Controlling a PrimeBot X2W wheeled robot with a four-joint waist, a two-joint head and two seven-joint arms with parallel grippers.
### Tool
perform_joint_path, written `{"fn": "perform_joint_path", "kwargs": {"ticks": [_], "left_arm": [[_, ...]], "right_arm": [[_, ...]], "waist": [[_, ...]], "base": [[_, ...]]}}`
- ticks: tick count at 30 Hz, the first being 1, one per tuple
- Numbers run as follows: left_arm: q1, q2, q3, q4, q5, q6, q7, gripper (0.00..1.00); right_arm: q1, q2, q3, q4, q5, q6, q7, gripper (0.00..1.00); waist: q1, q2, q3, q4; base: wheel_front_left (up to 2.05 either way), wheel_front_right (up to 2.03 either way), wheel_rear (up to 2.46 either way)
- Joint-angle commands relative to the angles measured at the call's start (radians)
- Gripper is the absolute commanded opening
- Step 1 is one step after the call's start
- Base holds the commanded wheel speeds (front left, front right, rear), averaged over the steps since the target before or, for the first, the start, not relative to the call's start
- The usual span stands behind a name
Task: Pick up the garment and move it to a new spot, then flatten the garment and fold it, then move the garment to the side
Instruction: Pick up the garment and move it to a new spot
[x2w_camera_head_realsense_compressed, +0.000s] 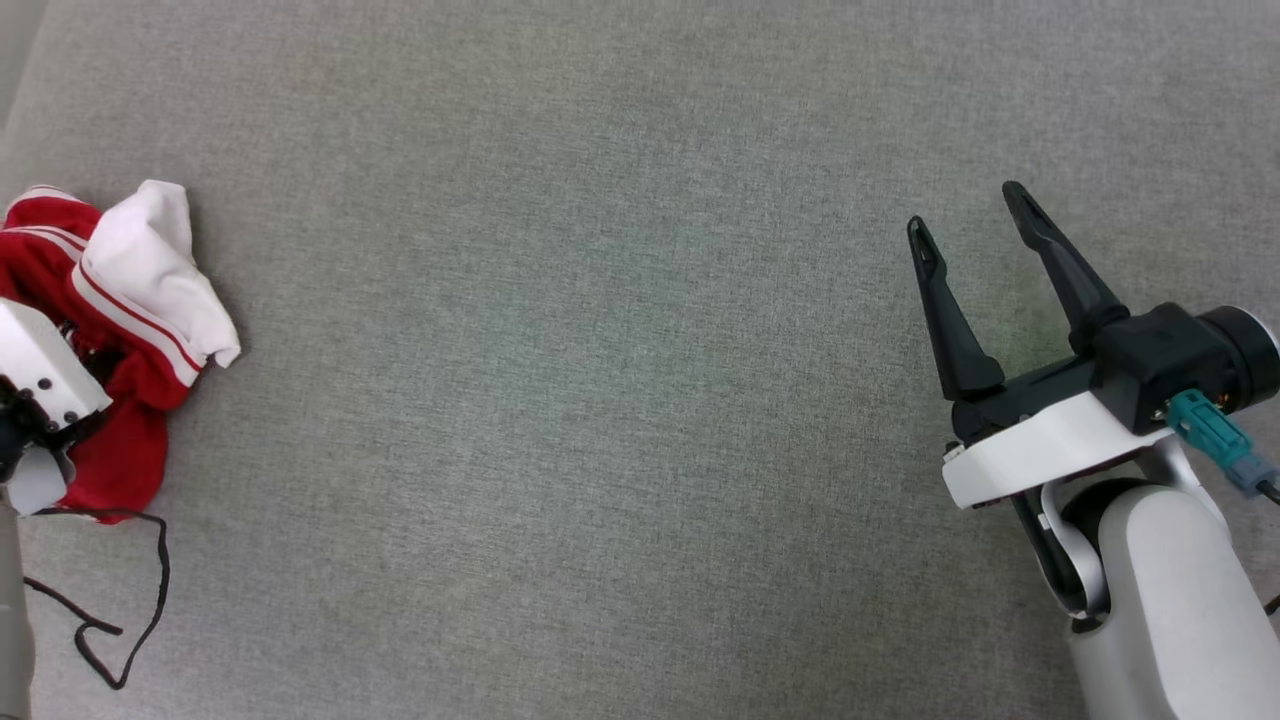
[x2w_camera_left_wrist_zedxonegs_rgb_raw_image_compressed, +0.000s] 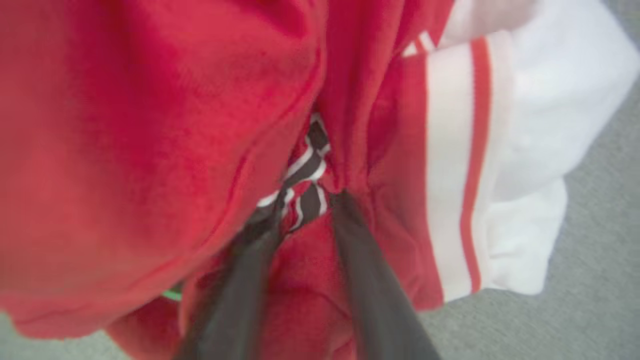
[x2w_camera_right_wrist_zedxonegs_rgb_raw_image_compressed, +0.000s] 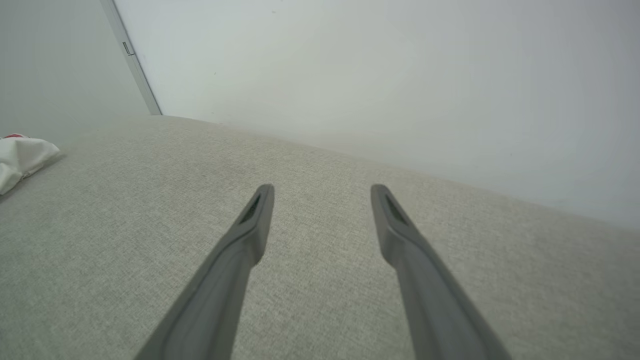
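The garment (x2w_camera_head_realsense_compressed: 130, 300) lies crumpled at the far left of the grey surface, bright red with a white, red-striped sleeve on top. My left arm's white wrist housing (x2w_camera_head_realsense_compressed: 40, 375) sits over it, with the fingers buried in the cloth. In the left wrist view my left gripper (x2w_camera_left_wrist_zedxonegs_rgb_raw_image_compressed: 306, 200) pinches a red fold of the garment (x2w_camera_left_wrist_zedxonegs_rgb_raw_image_compressed: 150, 150) that carries black, white-edged lettering. My right gripper (x2w_camera_head_realsense_compressed: 965, 210) hovers open and empty at the right, far from the cloth. In the right wrist view my right gripper (x2w_camera_right_wrist_zedxonegs_rgb_raw_image_compressed: 322, 192) has its fingers spread, and the garment (x2w_camera_right_wrist_zedxonegs_rgb_raw_image_compressed: 22, 157) shows as a white edge at far left.
The grey fabric surface (x2w_camera_head_realsense_compressed: 600, 400) stretches wide between the two arms. A thin black cord (x2w_camera_head_realsense_compressed: 130, 600) loops on it just below the garment. A pale wall (x2w_camera_right_wrist_zedxonegs_rgb_raw_image_compressed: 350, 75) rises behind the surface's far edge.
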Motion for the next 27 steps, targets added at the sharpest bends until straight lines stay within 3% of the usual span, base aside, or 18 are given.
{"fn": "perform_joint_path", "kwargs": {"ticks": [1,5,16,27], "left_arm": [[0.008,-0.008,-0.007,0.007,0.014,0.008,-0.024,0.00],[-0.016,0.017,-0.018,-0.016,0.042,0.015,-0.083,0.00],[-0.095,0.036,-0.064,-0.111,0.142,0.014,-0.395,0.00],[-0.123,-0.062,-0.154,-0.222,0.220,0.020,-0.663,0.00]], "right_arm": [[-0.001,0.002,-0.003,0.004,0.005,0.000,-0.006,1.00],[0.014,0.007,-0.008,0.011,-0.001,0.000,-0.006,1.00],[0.081,0.039,-0.037,0.050,0.008,0.000,-0.029,1.00],[0.167,0.060,-0.071,0.044,0.010,0.000,-0.020,1.00]], "waist": [[-0.0001,0.0000,-0.015,0.006],[-0.0001,0.0000,-0.045,0.015],[-0.0001,0.0000,-0.206,0.031],[-0.0001,0.0000,-0.332,-0.047]], "base": [[0.00,0.00,0.00],[0.00,0.00,0.00],[0.00,0.00,0.00],[0.00,0.00,0.00]]}}
